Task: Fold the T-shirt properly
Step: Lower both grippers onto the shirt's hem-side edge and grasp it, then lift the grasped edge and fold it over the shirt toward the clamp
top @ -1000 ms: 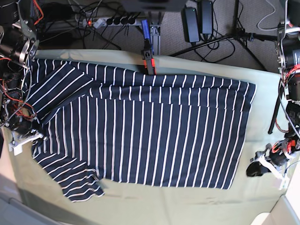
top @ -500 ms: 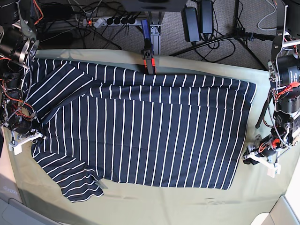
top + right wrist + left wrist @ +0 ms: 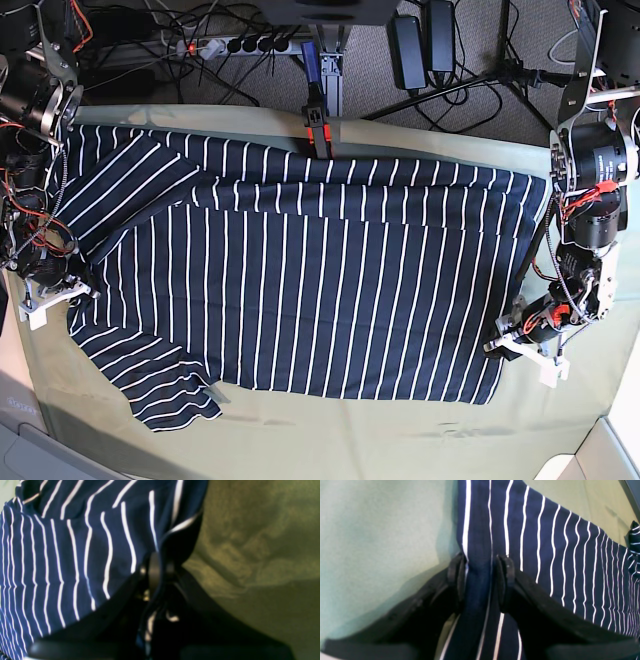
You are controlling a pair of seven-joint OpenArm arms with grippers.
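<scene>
1. Lying flat across the middle of the table point(image 3: 330, 440), the T-shirt point(image 3: 300, 290) is spread on the pale green cloth point(image 3: 560, 170), hem toward the base view's right and sleeves toward its left. The far long edge appears turned over into a narrow band; the near sleeve is unfolded.
2. Left end effector point(image 3: 480, 565): fingers straddle the hem edge with navy fabric running between them. A gap shows on either side of the cloth, so not yet pressed together; spread around the hem.
3. Right end effector point(image 3: 158, 567): pinching a bunched fold of the T-shirt's sleeve-end edge, fabric draped over the fingers.
4. Progress, as judged: early. At most one lengthwise fold made; second side, sleeves and crosswise folds remain.
5. Black cables point(image 3: 450, 90) lie on the floor beyond the table.
</scene>
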